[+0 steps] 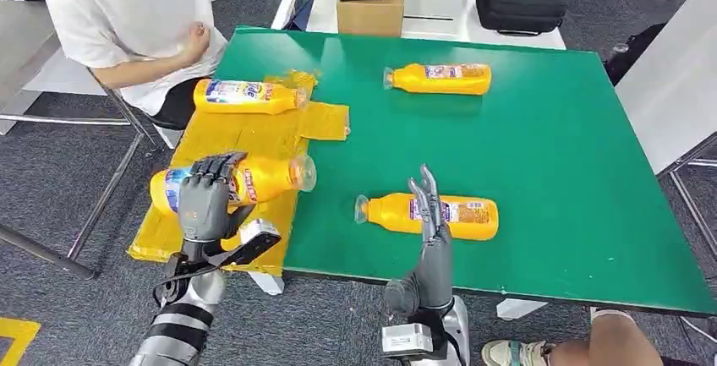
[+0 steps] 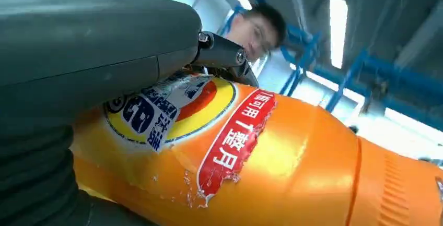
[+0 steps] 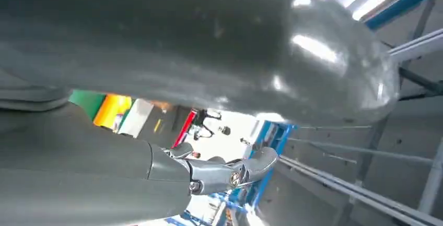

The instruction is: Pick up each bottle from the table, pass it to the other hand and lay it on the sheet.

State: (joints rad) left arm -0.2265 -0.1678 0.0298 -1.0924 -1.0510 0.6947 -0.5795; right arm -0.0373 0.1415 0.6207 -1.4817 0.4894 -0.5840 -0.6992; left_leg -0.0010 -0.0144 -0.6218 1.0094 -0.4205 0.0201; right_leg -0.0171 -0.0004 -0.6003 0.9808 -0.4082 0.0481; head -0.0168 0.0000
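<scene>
The bottle (image 1: pixel 245 182) sits in the left hand (image 1: pixel 205 201), whose fingers wrap over its labelled middle; it lies on its side over the near end of the yellow sheet (image 1: pixel 245 133), cap pointing towards the right hand, and whether it already rests on the sheet or hangs just above I cannot tell; the left wrist view shows a finger pressed against the torn label. To finish this step well, I judge the hand should lower until the bottle's full length bears on the sheet, then spread its fingers slowly so the round body does not roll towards the table edge. A second bottle (image 1: pixel 247 95) lies on the sheet beyond the left hand; the right hand (image 1: pixel 431 214) stands upright, fingers straight and holding nothing, just in front of a third bottle (image 1: pixel 431 215) on the green table (image 1: pixel 550 155); a fourth bottle (image 1: pixel 440 79) lies well beyond it.
</scene>
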